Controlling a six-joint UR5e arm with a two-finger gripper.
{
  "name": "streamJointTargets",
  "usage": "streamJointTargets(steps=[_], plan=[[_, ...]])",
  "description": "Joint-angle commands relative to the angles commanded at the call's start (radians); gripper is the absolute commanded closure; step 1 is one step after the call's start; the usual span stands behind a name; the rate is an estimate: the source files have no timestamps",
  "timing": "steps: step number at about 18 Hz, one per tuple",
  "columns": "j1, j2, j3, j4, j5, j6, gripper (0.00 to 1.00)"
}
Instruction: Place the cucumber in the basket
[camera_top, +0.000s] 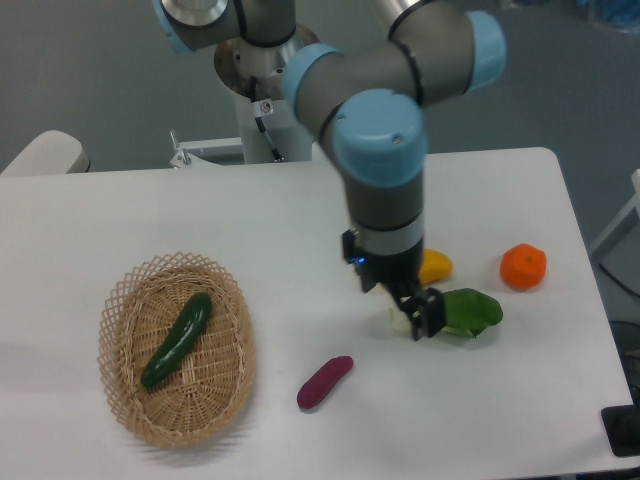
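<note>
1. Camera view, lower left of the frame: I see the cucumber (177, 339) lying inside the basket (122, 395), on its woven floor.
2. Its long axis runs on a diagonal, with one end toward the lower left and the other toward the upper right. The upper tip sits near the basket's middle, the lower tip nearer the left wall.
3. It lies flat and free; nothing touches it but the wicker.
4. My gripper (421, 318) is well apart from the basket, right of centre in the frame, hanging under the arm's (385, 170) grey wrist.
5. Its fingers stand wide open: they show as two dark tips against the produce behind them, with a gap between them.
6. I see nothing between the fingers. The tips overlap the white stem end of the bok choy (462, 312) in the picture; I cannot say whether they touch it or hang above it.
7. A yellow fruit (436, 265) peeks out just behind the wrist, partly hidden by it.
8. An orange (523, 267) sits further right, apart from the bok choy.
9. A purple piece (324, 382) lies on the white table (250, 220) between basket and gripper, toward the bottom of the frame.
</note>
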Motion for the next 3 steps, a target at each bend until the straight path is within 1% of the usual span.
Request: streamJointTargets(steps=[3], plan=[[0.002,0.0,0.0,0.0,-0.008,0.0,0.0]])
